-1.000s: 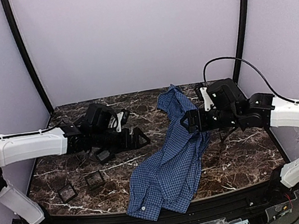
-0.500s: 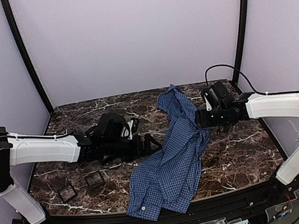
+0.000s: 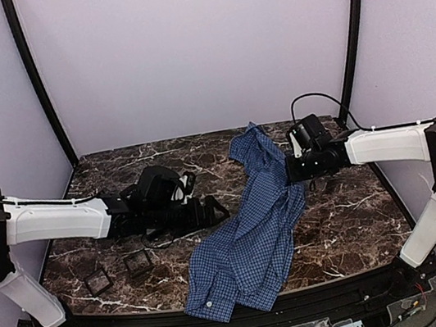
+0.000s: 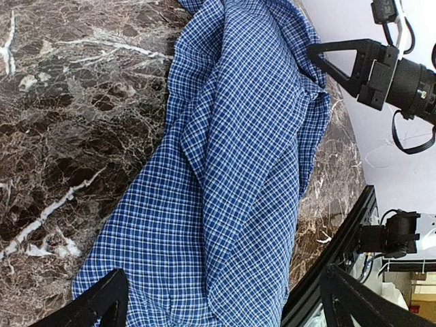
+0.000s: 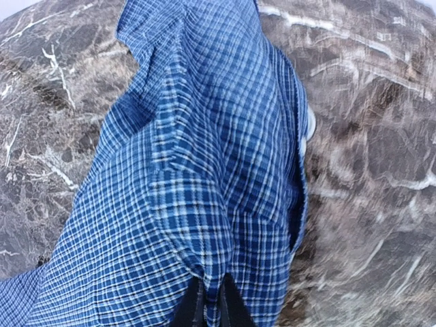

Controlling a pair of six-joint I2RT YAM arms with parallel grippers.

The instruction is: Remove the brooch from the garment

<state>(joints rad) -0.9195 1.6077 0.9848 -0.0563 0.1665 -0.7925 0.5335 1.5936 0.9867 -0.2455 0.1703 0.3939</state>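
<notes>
Now, nearest you, the garment (image 3: 247,242) begins at the front edge of the marble table (image 3: 353,233). It runs away from you as a long rumpled strip, leaning slightly right. To the left of that near end, well apart from the cloth, two small black square pieces (image 3: 97,280) (image 3: 137,262) lie side by side on the stone.

Further in, your left gripper (image 3: 215,209) sits low over the table, near the shirt's left edge. Its fingers (image 4: 102,303) are spread wide with nothing held between them. Its wrist camera looks along the length of the checked fabric.

Further back again, your right gripper (image 3: 288,171) reaches in from the right and meets the shirt's right edge beyond its middle. In that wrist view the two fingertips (image 5: 193,308) are drawn nearly together, with a fold of the check cloth pinched between them. The fabric gathers into a ridge leading up to them.

Beyond that grip, the shirt's far end lies flat on the marble near the back wall.
</notes>
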